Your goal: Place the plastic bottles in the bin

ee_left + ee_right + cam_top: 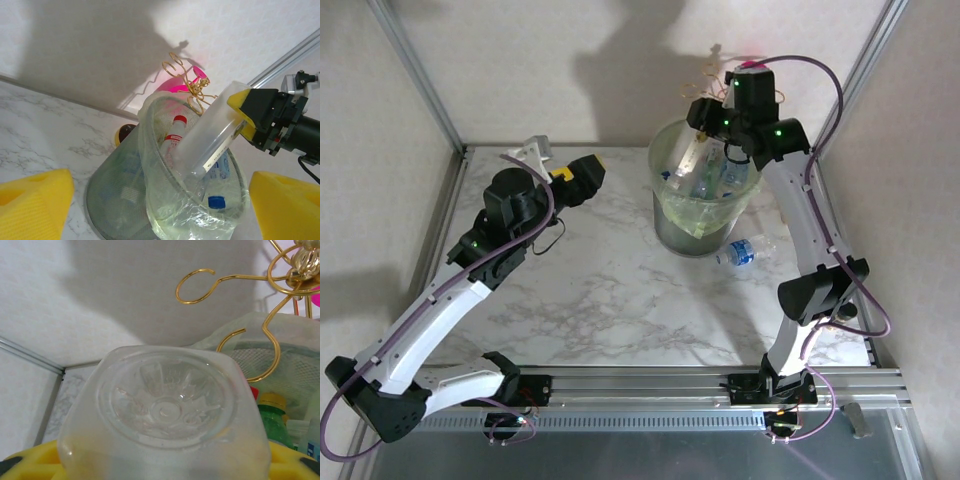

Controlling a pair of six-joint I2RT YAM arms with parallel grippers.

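The bin (pixel 688 232) stands at the back right of the table, holding several plastic bottles. My right gripper (pixel 712 122) hangs over its rim, shut on a clear frosted bottle (pixel 693 155) that tilts neck-down into the bin. In the left wrist view this bottle (pixel 212 135) slants from the right gripper (pixel 250 112) into the bagged bin (pixel 115 190), next to a red-capped bottle (pixel 176 132) and a blue cap (pixel 216 201). In the right wrist view the bottle's base (pixel 167 410) sits between my yellow pads (pixel 30 460). Another bottle (pixel 740 252), blue-labelled, lies on the table right of the bin. My left gripper (pixel 582 176) is open, left of the bin.
A pink-and-gold wire ornament (pixel 187 82) stands behind the bin against the back wall, its gold hooks (pixel 280 275) close to the right gripper. A small dark gold-topped can (pixel 125 133) sits behind the bin's left side. Frame posts edge the table.
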